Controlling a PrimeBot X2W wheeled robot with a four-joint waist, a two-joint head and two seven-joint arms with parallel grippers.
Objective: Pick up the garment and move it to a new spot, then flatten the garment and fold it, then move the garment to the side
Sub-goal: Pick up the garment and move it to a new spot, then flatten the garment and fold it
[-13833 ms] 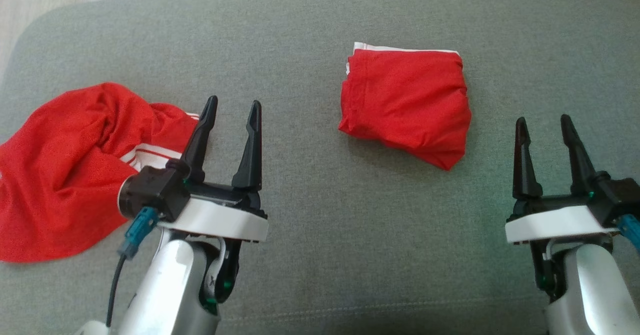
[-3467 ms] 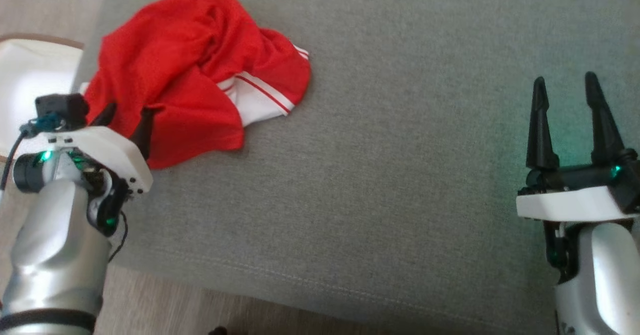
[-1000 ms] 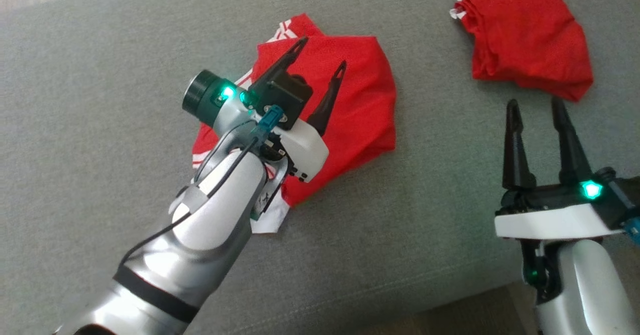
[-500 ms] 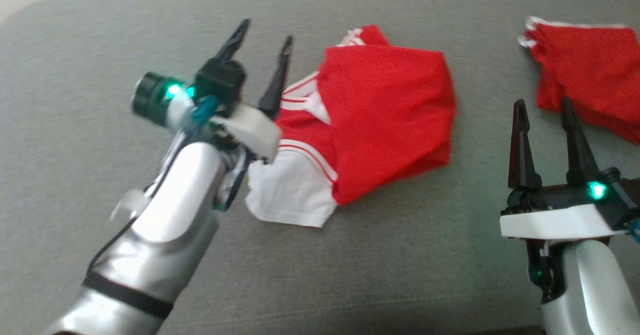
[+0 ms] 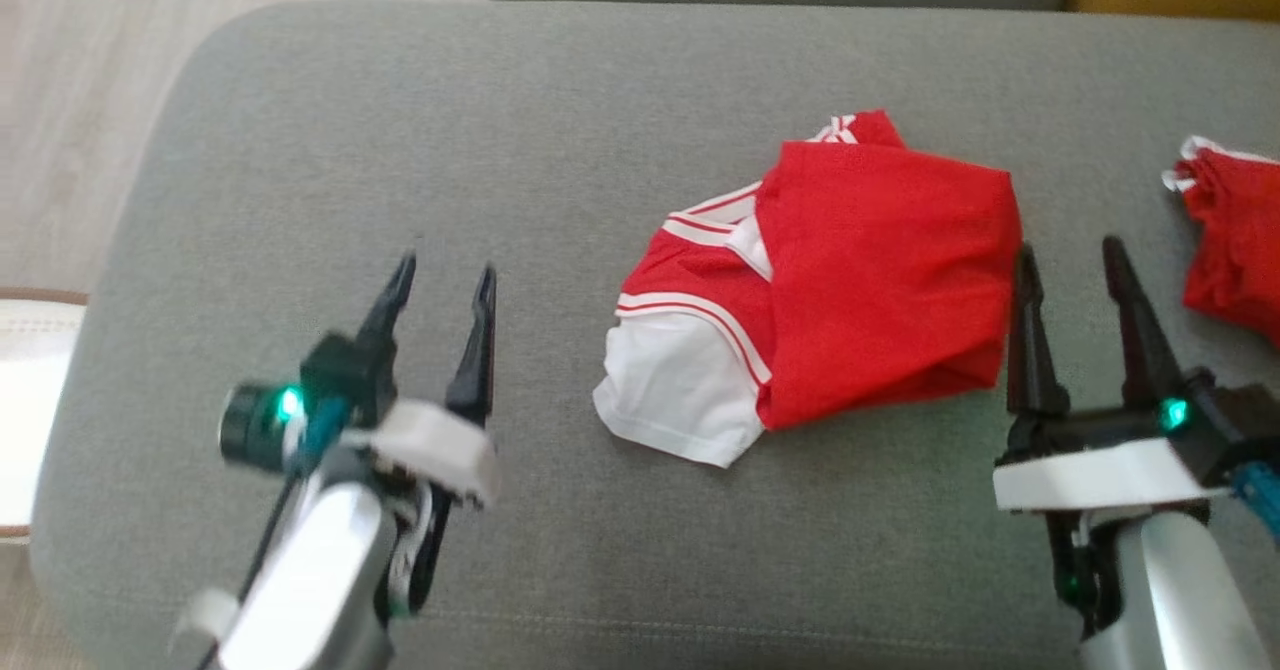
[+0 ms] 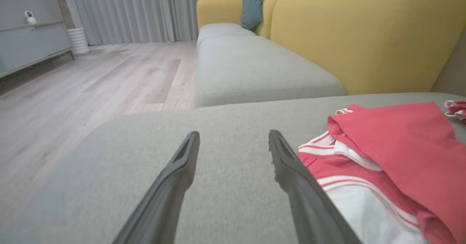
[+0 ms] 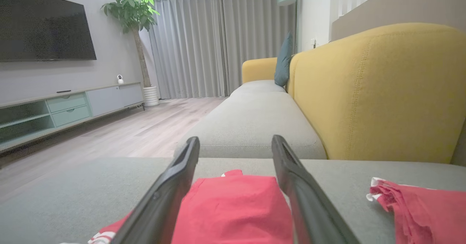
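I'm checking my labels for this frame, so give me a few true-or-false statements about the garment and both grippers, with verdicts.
1. The left gripper grips the red and white garment. False: it is open and empty, apart from the garment, over the grey cushion.
2. The right gripper is open. True.
3. A second red garment lies further right. True.
4. The red and white garment lies spread flat. False: its red part is folded over the white part.

We see a grey seat cushion (image 5: 400, 100) with a yellow backrest (image 7: 378, 91) behind it. Pale wood floor (image 6: 91, 83) runs to grey curtains (image 7: 218, 40). A television (image 7: 43, 25) hangs above a low cabinet (image 7: 72, 105).
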